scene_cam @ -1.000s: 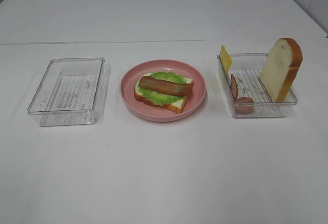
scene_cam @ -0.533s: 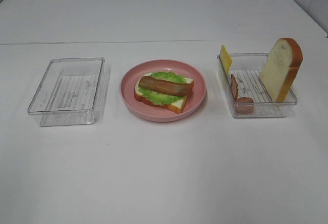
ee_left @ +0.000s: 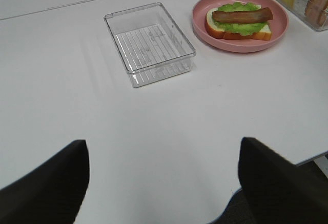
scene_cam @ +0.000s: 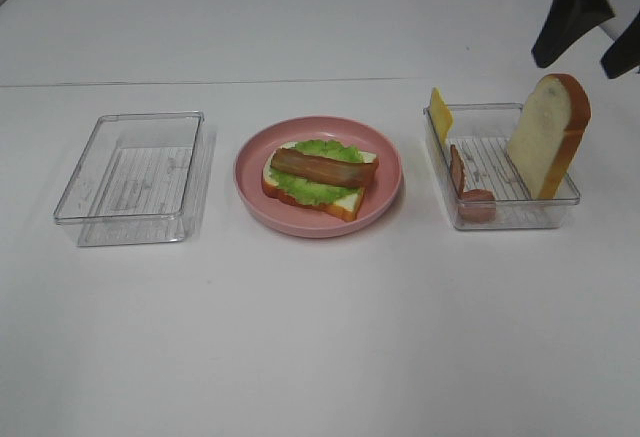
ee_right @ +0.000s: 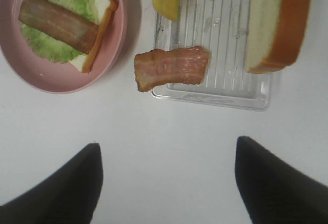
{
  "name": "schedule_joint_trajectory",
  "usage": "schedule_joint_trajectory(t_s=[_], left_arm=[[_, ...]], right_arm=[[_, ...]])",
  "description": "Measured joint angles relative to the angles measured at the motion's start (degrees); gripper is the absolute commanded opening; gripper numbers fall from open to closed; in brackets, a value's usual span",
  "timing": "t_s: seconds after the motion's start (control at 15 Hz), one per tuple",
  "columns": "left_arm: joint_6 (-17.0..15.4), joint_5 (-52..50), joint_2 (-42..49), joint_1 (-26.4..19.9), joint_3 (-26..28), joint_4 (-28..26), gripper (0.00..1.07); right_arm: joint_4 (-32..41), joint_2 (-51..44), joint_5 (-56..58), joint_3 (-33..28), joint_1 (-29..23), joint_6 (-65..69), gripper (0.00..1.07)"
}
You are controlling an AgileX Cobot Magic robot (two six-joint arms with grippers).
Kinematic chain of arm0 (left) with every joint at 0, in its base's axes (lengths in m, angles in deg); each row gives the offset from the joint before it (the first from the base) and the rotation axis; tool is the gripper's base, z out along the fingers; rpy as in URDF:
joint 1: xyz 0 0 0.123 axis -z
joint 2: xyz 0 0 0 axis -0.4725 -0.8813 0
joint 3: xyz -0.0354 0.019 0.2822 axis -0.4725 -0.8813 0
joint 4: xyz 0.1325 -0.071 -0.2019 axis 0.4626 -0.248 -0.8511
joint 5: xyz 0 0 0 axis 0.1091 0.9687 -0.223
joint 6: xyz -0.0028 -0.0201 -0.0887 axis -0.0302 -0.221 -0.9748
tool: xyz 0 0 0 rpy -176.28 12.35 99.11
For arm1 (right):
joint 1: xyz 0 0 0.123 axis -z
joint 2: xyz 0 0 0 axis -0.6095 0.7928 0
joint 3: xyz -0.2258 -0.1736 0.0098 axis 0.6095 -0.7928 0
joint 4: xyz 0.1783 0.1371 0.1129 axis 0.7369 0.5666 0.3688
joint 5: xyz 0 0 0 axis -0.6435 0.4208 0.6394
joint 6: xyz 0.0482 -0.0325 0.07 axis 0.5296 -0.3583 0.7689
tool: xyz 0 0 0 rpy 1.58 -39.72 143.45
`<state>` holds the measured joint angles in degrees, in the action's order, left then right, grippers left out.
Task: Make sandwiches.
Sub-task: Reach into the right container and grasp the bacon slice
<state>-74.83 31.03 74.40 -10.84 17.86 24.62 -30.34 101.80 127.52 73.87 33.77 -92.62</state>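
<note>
Jaws of the right gripper point(scene_cam: 578, 67) stand wide apart with nothing between them, high over the right side of the worktop point(scene_cam: 330, 337), toward its far right corner. Just under them, a loose bread slice point(scene_cam: 545, 137) stands upright in the right clear tray point(scene_cam: 520, 219). It leans on the wall nearest the right edge and is the tallest thing there. On the tray's opposite wall, the one facing the plate, a yellow cheese slice point(scene_cam: 440, 115) is propped at the far corner. A spare bacon strip point(scene_cam: 475, 200) is propped at the near corner, its upper end well above the rim.

Near this tray, at the middle of the worktop, sits the pink plate point(scene_cam: 385, 192). It carries the half-built sandwich point(scene_cam: 318, 179): a bottom bread slice point(scene_cam: 345, 204) lying flat, a green lettuce leaf point(scene_cam: 300, 189) spread on it, and a bacon strip point(scene_cam: 320, 167) laid lengthwise across the top.

The left gripper point(ee_left: 164, 143) is likewise spread and holds nothing. It hangs over bare worktop by the near edge on the left side and shows only in its own wrist view. Beyond it the left clear tray point(scene_cam: 130, 227) lies between the plate and the left edge, apart from the plate.
</note>
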Motion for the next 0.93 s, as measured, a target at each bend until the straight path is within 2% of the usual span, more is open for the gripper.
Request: schedule_joint_trajectory(t_s=[0.13,0.2,0.33,0.53,0.93], left_arm=[[0.0,0.0,0.0,0.0,0.0,0.0,0.76],[0.0,0.0,0.0,0.0,0.0,0.0,0.76],[0.0,0.0,0.0,0.0,0.0,0.0,0.76],[0.0,0.0,0.0,0.0,0.0,0.0,0.76],[0.0,-0.1,0.0,0.0,0.0,0.0,0.76]], right_arm=[[-1.7,5.7,0.0,2.0,-5.2,1.7,0.69],[-1.7,5.7,0.0,2.0,-5.2,1.7,0.69],[-2.5,12.3,0.1,6.0,-8.9,4.4,0.69],[-2.5,17.7,0.3,8.8,-9.1,6.0,0.69],[-2.5,22.7,-1.5,8.8,-9.1,6.0,0.68]])
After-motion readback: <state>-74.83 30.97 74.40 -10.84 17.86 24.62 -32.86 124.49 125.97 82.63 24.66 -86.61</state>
